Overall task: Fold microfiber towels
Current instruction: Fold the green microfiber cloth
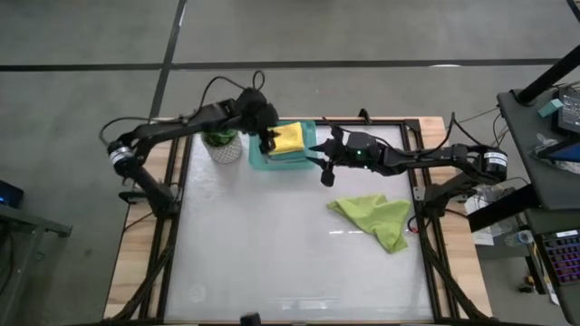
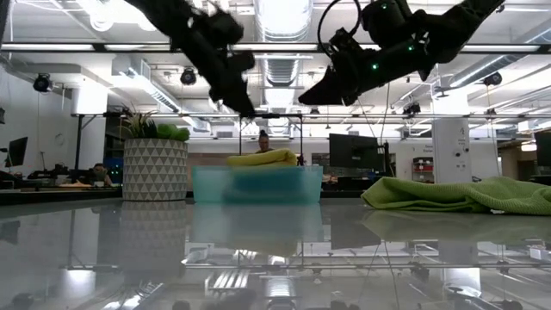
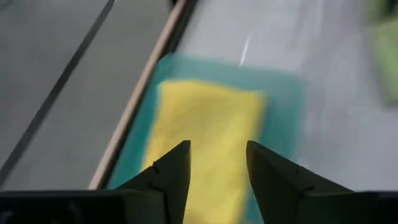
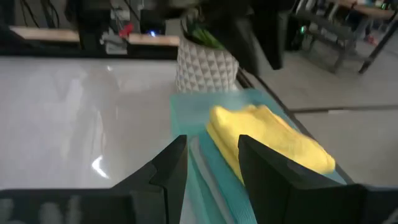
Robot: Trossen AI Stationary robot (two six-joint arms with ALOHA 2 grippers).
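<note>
The left gripper (image 1: 268, 138) is seen from above at the tray's (image 1: 257, 159) left edge, beside the folded yellow towel (image 1: 290, 139); the right gripper (image 1: 323, 160) is held at the tray's right side. The lime green towel (image 1: 376, 219) lies crumpled on the surface (image 1: 272, 244), right of centre. In the low view, both grippers are raised above the tray. In the wrist views, both grippers' jaws are parted and empty.

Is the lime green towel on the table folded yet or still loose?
Still loose. The lime green towel lies crumpled in an irregular shape on the table, apart from the tray; neither gripper touches it.
</note>
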